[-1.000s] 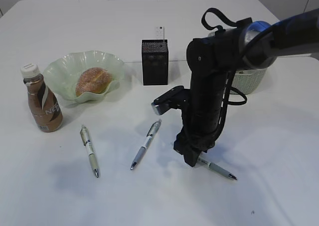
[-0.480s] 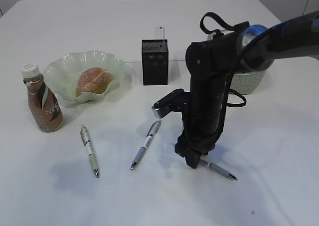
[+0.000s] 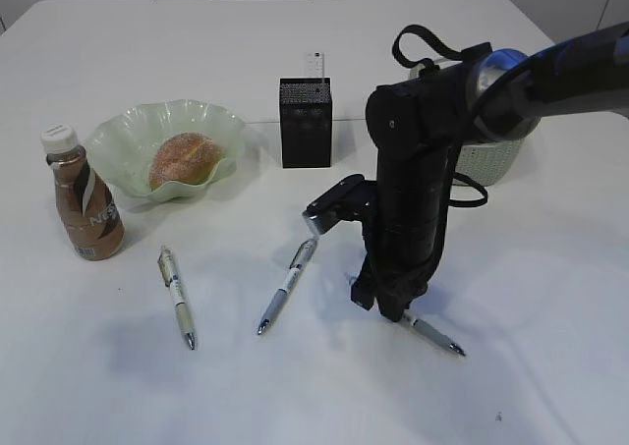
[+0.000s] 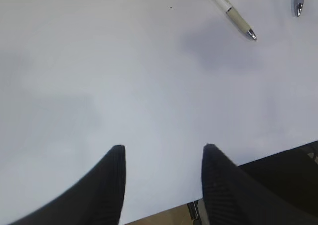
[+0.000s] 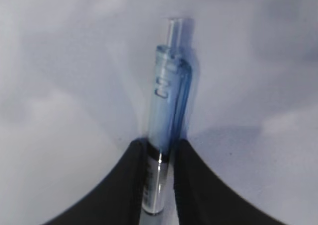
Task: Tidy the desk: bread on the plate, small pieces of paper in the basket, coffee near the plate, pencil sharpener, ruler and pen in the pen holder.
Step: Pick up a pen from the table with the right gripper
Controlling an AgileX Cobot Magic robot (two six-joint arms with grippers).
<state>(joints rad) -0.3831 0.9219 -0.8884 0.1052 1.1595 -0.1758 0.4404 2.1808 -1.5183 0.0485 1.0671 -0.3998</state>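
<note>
My right gripper [image 3: 386, 305] is closing on the clip end of a blue-capped pen [image 3: 432, 335]. The pen lies on the table. In the right wrist view the pen [image 5: 169, 96] sits between the closing fingers of my right gripper [image 5: 159, 144]. Two more pens lie on the table, one [image 3: 177, 296] at the left and one [image 3: 287, 284] in the middle. Bread [image 3: 184, 159] lies in the green plate [image 3: 118, 140]. The coffee bottle [image 3: 85, 195] stands left of the plate. My left gripper [image 4: 163, 148] is open and empty over the table's front edge.
The black pen holder [image 3: 306, 123] stands at the back centre with a white ruler [image 3: 314, 65] sticking out of it. A white basket [image 3: 491, 157] sits behind my right arm. The left wrist view shows the left pen [image 4: 229, 12] and another pen's tip [image 4: 298, 1].
My right gripper has closed further around the clip end of the pen. Nothing else moved.
</note>
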